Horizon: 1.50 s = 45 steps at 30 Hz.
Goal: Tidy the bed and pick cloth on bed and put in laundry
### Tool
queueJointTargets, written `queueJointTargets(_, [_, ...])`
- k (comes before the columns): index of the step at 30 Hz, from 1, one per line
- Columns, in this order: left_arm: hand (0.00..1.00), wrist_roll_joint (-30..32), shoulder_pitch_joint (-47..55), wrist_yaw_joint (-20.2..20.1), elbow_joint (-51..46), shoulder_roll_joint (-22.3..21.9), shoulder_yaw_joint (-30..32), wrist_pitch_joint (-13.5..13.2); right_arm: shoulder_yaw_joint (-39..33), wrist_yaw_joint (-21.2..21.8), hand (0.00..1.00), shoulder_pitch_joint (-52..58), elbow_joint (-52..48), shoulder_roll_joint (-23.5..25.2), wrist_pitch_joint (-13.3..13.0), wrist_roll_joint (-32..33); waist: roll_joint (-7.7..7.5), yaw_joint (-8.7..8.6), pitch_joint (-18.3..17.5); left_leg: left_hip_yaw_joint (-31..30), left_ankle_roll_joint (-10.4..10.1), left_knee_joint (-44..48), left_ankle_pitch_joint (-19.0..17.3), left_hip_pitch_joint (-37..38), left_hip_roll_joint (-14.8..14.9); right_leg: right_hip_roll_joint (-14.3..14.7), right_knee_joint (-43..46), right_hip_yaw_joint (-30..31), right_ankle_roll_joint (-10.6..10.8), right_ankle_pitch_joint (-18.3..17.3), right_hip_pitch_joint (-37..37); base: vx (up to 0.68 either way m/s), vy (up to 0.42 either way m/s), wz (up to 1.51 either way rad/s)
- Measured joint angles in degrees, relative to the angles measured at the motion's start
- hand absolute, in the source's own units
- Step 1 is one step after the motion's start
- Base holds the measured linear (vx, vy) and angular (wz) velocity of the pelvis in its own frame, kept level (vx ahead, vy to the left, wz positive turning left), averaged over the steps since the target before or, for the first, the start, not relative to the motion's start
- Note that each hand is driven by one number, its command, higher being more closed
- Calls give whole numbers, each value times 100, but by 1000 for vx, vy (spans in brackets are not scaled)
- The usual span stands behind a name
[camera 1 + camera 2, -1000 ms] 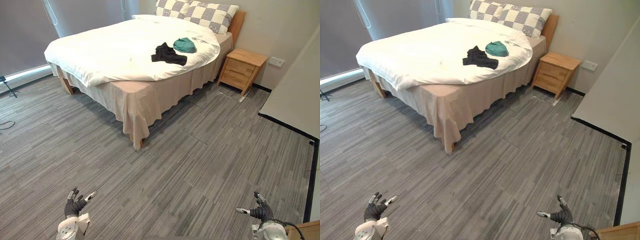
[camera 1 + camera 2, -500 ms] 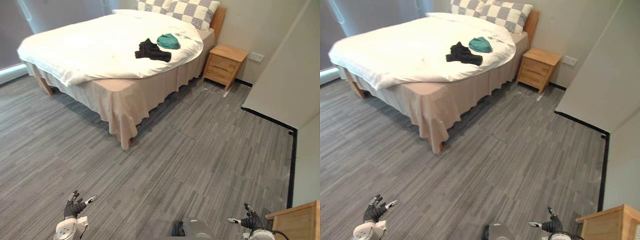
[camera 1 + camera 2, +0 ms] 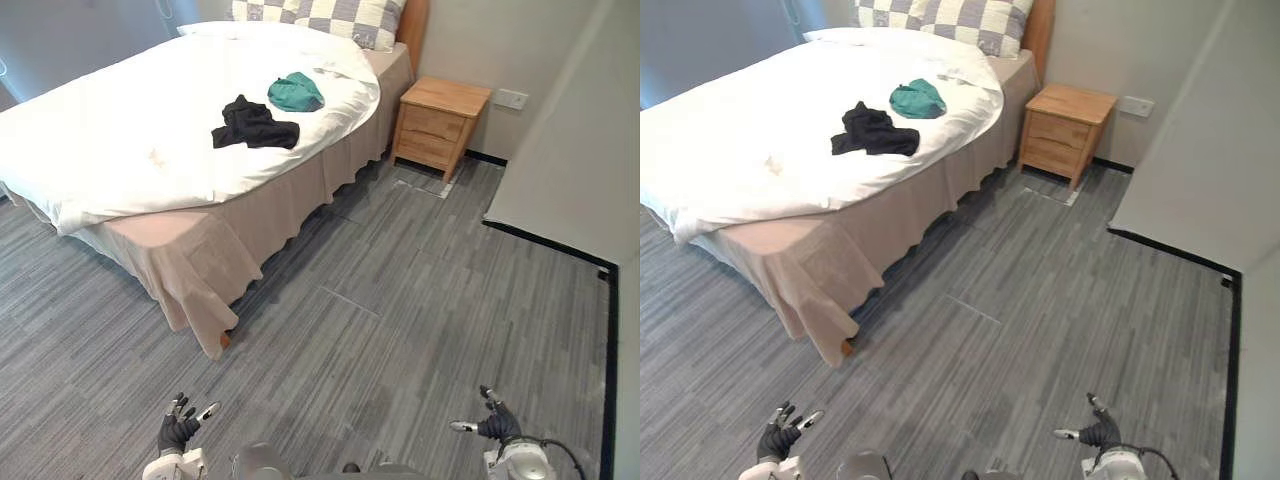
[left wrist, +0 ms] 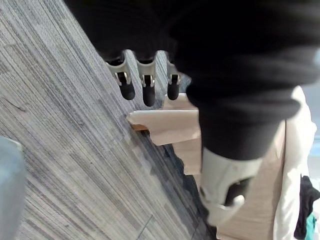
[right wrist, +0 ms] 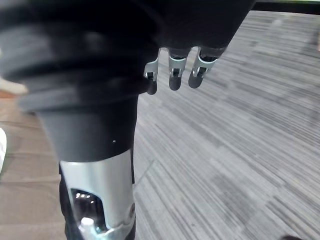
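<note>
Eye views: black cloth [image 3: 255, 124] and teal cloth [image 3: 295, 92] lie on bed [image 3: 110, 165]; left hand [image 3: 178, 432] and right hand [image 3: 495, 427] low over floor [image 3: 420, 300], well apart from bed. Left wrist view: fingers [image 4: 143, 92] relaxed, empty. Right wrist view: fingers [image 5: 172, 80] relaxed, empty. Judged: nothing collected yet; all steps remain.

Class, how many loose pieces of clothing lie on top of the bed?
2. A black cloth lies on the white duvet; a green cloth lies just beyond it, toward the pillows. More could be hidden under the duvet.
</note>
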Motion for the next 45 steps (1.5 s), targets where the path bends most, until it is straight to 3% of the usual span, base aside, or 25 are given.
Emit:
queueJointTargets(1, [0, 0, 78, 2, -20, -14, 26, 0, -41, 14, 0, 73, -155, 0, 33, 2, 67, 25, -108, 264, 351, -385, 293, 32, -216, 103, 82, -26, 139, -237, 193, 599, 90, 28])
queueJointTargets(2, [0, -1, 170, 7, -7, 7, 46, 11, -50, 19, 0, 85, -190, 17, 31, 1, 106, 71, -257, 288, 749, -526, 45, 27, -340, 157, 286, -9, 177, -455, 219, 734, 129, 31])
queueJointTargets(3, [0, -7, 152, 21, 142, 112, 86, 102, -34, 40, 0, -9, -70, 146, 67, 0, -225, 42, -406, 217, 764, -419, -35, 39, -620, -180, 675, -75, 182, -656, 105, 594, 145, 37])
queueJointTargets(4, [0, -6, 143, 14, 196, 104, 30, 195, -35, 94, 0, -89, 5, 93, 72, 1, -281, 25, -530, 76, 607, -457, -195, 73, -739, -384, 1652, -149, 327, -742, -271, 706, 216, 57])
queueJointTargets(6, [0, 4, 55, 7, 307, 140, -9, 234, -60, 139, 0, -305, 241, 69, 81, -5, -345, -10, -499, -256, 426, -609, -370, 425, -953, -973, 4019, -222, 492, -385, -1092, 508, 181, 58])
queueJointTargets(8, [0, 3, -68, 117, 517, 277, -204, 230, 104, 133, 0, -422, 438, 81, 125, -53, -290, -48, -396, -673, 267, -644, -646, 1048, -1076, -1493, 5796, -91, 320, -502, -1869, 601, 133, 102])
queueJointTargets(10, [0, -2, -151, 160, 538, 382, -278, 202, 228, 123, 0, -388, 531, 143, 83, -227, -85, -126, -255, -1197, 152, -847, -726, 1659, -998, -1490, 5413, -66, 389, -699, -2114, 567, 55, 127])
queueJointTargets(12, [0, -2, -363, 117, 326, 637, -263, 207, 231, -14, 0, -231, 516, 325, 87, -209, 79, -220, -157, -2014, -26, -932, -791, 1947, -809, -1158, 3896, 393, 518, -704, -2474, 446, -126, 169])
queueJointTargets(13, [0, -2, -409, 105, 250, 717, -261, 209, 238, -50, 0, -173, 509, 375, 95, -202, 58, -253, -143, -2234, -72, -937, -800, 1980, -780, -1092, 3434, 573, 582, -622, -2547, 413, -213, 197])
queueJointTargets(14, [0, -1, -516, 88, 145, 849, -260, 218, 286, -133, 0, -68, 497, 497, 140, -137, -8, -297, -117, -2733, -194, -938, -869, 2016, -717, -979, 2217, 1091, 692, -184, -2660, 316, -206, 159])
queueJointTargets(17, [0, -2, -475, 78, 28, 1005, -178, 229, 370, -327, 0, 141, 471, 767, 279, 65, -230, -257, -26, -3266, -477, -846, -1078, 2199, -686, -994, 746, 1880, 860, 675, -2651, 370, -307, 127])
queueJointTargets(19, [0, -64, -76, 96, -142, 974, 3, 282, 575, -417, 0, 446, 280, 937, 303, 66, -427, -171, -76, -3495, -816, -386, -1579, 2360, -647, -1013, 912, 2038, 602, 1051, -2634, 563, -462, 84])
queueJointTargets(20, [0, -135, 65, 90, -253, 951, 76, 300, 612, -421, 0, 540, 228, 988, 303, 59, -520, -96, -136, -3439, -965, -182, -1789, 2379, -617, -1050, 1029, 2028, 554, 1243, -2605, 537, -455, 57])
queueJointTargets(22, [0, -224, 265, -21, -347, 494, 108, 312, 605, -444, 0, 465, 204, 878, 371, 61, -70, -74, -135, -3128, -1234, 1040, -1955, 2049, 29, -763, 1290, 1575, 367, 928, -2388, 506, -401, 74])
queueJointTargets(23, [0, -222, 260, -62, -381, 376, 74, 278, 611, -437, 0, 467, 71, 849, 378, 66, 16, -102, -60, -2982, -1286, 1659, -1859, 1764, 252, -698, 1223, 1450, 269, 882, -2238, 465, -368, 84])
queueJointTargets(24, [0, -224, 278, -124, -382, 225, 76, 246, 611, -433, 0, 426, -4, 816, 388, 67, 136, -50, -19, -2726, -1206, 2248, -1732, 1502, 563, -651, 1099, 1295, 171, 821, -1984, 261, -226, 48])
queueJointTargets(26, [0, -278, 282, -182, -379, 129, 68, 223, 606, -434, 0, 328, -1, 813, 420, 69, 141, -26, -55, -2038, -1168, 1740, -1726, 1532, 806, -687, 800, 1064, 119, 779, -1586, 293, -237, 45])
queueJointTargets(28, [0, -339, 279, -264, -382, 125, 70, 194, 600, -434, 0, 239, 14, 785, 405, 74, 128, 4, -66, -1833, -1126, 797, -1578, 1595, 698, -729, 620, 997, 127, 784, -1457, 271, -118, 19])
queueJointTargets(29, [0, -341, 215, -265, -378, 125, 78, 183, 569, -431, 0, 166, 130, 720, 406, 76, 149, 34, -82, -1799, -1153, -131, -860, 1599, 565, -722, 540, 957, 145, 799, -1411, 264, -17, -6])
queueJointTargets(30, [0, -343, 194, -247, -376, 131, 108, 180, 528, -432, 0, 140, 218, 718, 411, 110, 118, 65, -113, -1767, -1384, -379, -606, 1694, 509, -730, 502, 980, 159, 807, -1416, 258, 20, -2])
queueJointTargets(31, [0, -360, 150, -220, -380, 136, 199, 179, 489, -433, 0, 162, 317, 719, 410, 210, 109, 59, -232, -1751, -1403, -721, -458, 1810, 404, -766, 425, 951, 206, 837, -1415, 179, 32, 3])
queueJointTargets(34, [0, -588, -80, 2, -552, 288, 482, 131, 475, -442, 0, 317, 403, 793, 408, 284, -70, 77, -340, -1738, -1470, -1078, -336, 1967, 319, -799, 326, 806, 213, 841, -1317, 181, 55, 16])
queueJointTargets(38, [0, -958, -370, 130, -1358, 1363, 1041, -55, 616, -656, 0, 591, 537, 1159, 389, 285, -229, 51, -546, -1512, -1539, -1358, -190, 2339, 291, -787, 207, 676, 237, 856, -1003, 90, 15, 6])
queueJointTargets(43, [0, -1139, -1196, -25, -2448, 2461, 1499, -206, 806, -941, 0, 866, 582, 1217, 428, 279, -10, 45, -716, -1264, -1551, -1615, -170, 2383, 275, -768, 117, 604, 260, 870, -1029, -35, -6, -1])
queueJointTargets(45, [0, -1187, -1458, -159, -2665, 2672, 1566, -261, 843, -967, 0, 932, 580, 1223, 478, 279, -40, 45, -751, -1172, -1558, -1639, -174, 2378, 271, -765, 53, 626, 260, 870, -1010, -80, -25, -11])
